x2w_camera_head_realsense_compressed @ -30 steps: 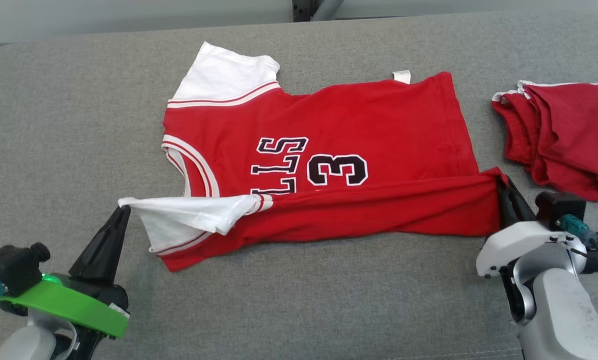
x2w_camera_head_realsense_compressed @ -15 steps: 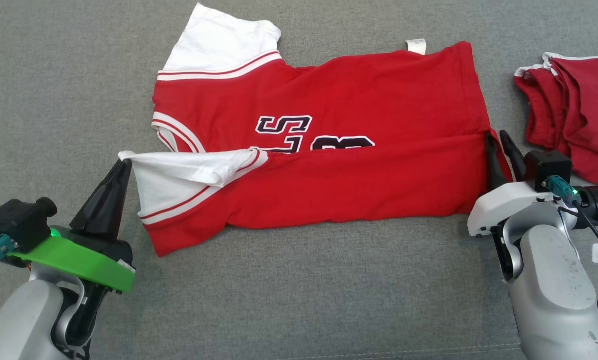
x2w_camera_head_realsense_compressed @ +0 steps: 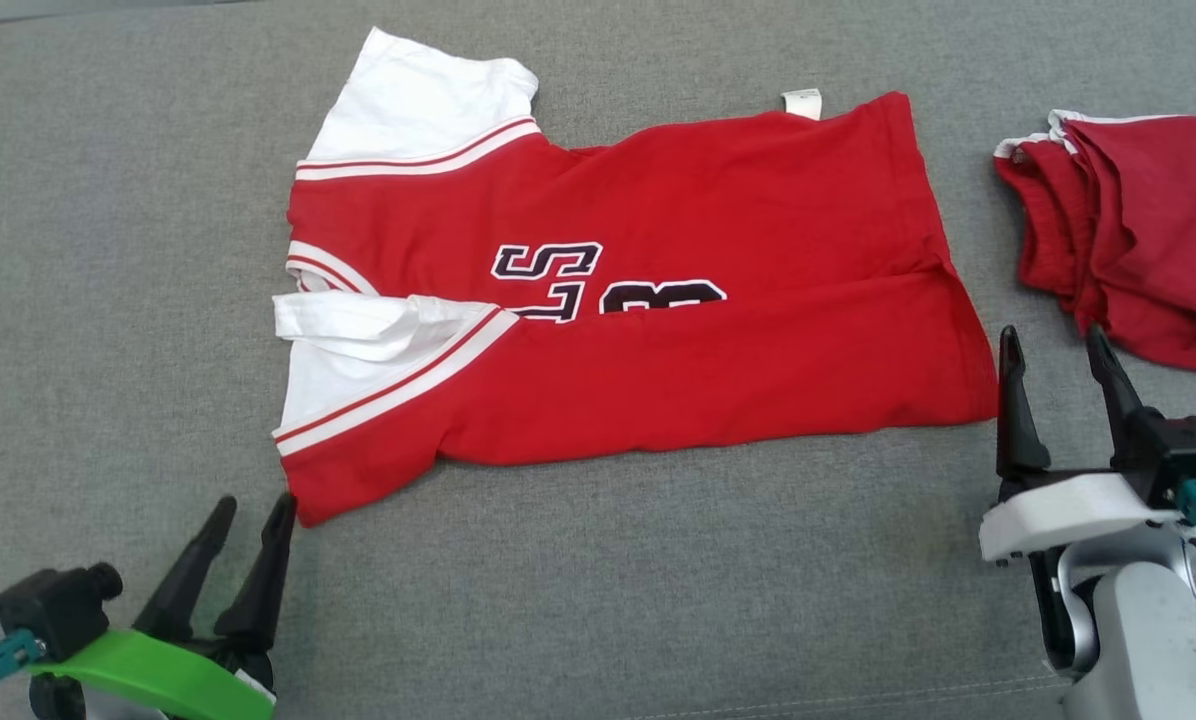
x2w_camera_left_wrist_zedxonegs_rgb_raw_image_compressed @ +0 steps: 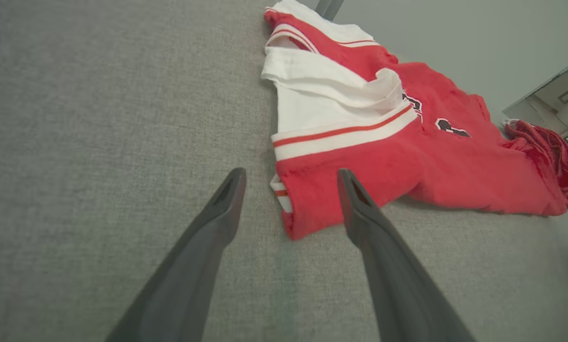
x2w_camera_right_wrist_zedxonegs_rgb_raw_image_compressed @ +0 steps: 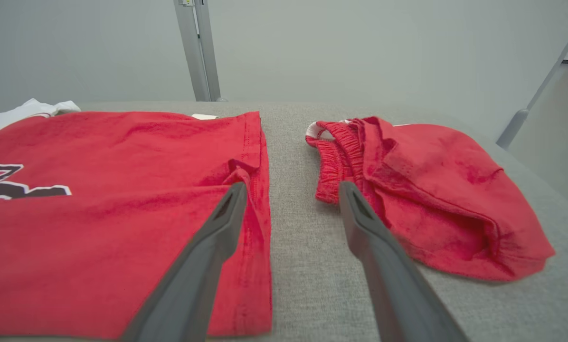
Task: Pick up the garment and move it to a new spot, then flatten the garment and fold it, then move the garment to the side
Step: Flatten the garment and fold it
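Red jersey lies half-folded on the grey cushion. Left gripper and right gripper both spread wide, holding nothing; left one maybe brushes its corner.

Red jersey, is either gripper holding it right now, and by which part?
Nothing is held: the left gripper and right gripper both have open jaws beside the red jersey.

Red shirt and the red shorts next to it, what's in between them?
Just bare grey cushion lies between the shirt and the shorts. The right wrist view shows that strip best; the head view shows it too.
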You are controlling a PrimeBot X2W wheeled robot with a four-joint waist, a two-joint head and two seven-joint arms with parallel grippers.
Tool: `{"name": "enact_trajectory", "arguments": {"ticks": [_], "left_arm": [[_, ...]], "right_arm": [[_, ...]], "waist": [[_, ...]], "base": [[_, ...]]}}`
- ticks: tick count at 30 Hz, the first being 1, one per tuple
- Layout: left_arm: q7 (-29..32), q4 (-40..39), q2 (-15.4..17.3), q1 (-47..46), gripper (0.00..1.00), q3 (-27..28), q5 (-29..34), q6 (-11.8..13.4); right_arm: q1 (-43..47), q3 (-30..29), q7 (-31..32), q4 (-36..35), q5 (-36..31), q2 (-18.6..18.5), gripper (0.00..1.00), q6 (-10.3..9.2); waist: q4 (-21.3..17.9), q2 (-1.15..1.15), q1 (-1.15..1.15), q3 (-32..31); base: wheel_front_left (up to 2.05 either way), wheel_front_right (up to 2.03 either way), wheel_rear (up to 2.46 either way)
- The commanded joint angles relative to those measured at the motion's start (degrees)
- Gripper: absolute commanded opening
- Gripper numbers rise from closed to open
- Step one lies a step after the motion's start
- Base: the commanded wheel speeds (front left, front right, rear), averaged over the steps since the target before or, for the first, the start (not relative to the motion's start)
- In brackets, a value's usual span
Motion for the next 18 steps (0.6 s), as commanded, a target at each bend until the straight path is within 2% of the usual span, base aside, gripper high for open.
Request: {"name": "enact_trajectory", "arguments": {"ticks": [1,4,7,13,14,15,17,18], "left_arm": [[-0.2,0.1,0.5,0.5,1.0,-0.2,-0.9,0.1],[-0.2,0.3,1.9,1.7,1.0,-4.1,-6.2,0.1],[-0.2,1.9,2.5,0.0,1.0,-6.0,-8.7,0.1],[-0.2,5.7,3.4,-3.6,0.98,-9.7,-10.6,0.1],[-0.2,6.1,3.4,-4.2,0.9,-9.9,-10.9,0.1],[-0.1,6.6,3.5,-4.6,0.75,-10.7,-11.0,0.1],[0.0,7.2,3.8,-5.3,0.11,-12.1,-11.2,0.1],[0.0,7.3,4.2,-5.6,0.0,-13.2,-10.9,0.1]], "right_arm": [[0.6,-0.1,-0.2,-0.7,0.6,-0.2,1.0,-0.09],[4.1,0.9,-0.2,-2.3,2.1,-0.2,1.0,-0.09],[5.0,1.8,-0.2,-2.0,3.2,-0.2,1.0,-0.09],[4.4,4.6,-0.2,0.4,4.5,-0.2,1.0,-0.09],[4.2,4.9,-0.2,0.6,4.6,-0.2,1.0,-0.09],[4.0,5.3,-0.2,1.0,4.7,-0.2,1.0,-0.09],[3.6,6.2,-0.2,1.9,5.0,-0.2,1.0,-0.09],[3.4,6.9,-0.2,2.7,5.5,-0.1,1.0,-0.09]], "waist": [[-0.3,0.0,0.0,-0.3],[-0.9,0.0,0.0,-0.9],[-1.4,0.0,0.0,-1.1],[-2.9,0.0,0.0,-0.2],[-3.0,0.0,0.0,0.0],[-3.1,0.0,0.0,0.1],[-3.3,0.0,0.0,0.3],[-3.4,0.0,0.0,0.3]], "base": [[0.0,0.0,0.0],[0.0,0.0,0.0],[0.0,0.0,0.0],[0.0,0.0,0.0],[0.0,0.0,0.0],[0.0,0.0,0.0],[0.0,0.0,0.0],[0.0,0.0,0.0]]}}
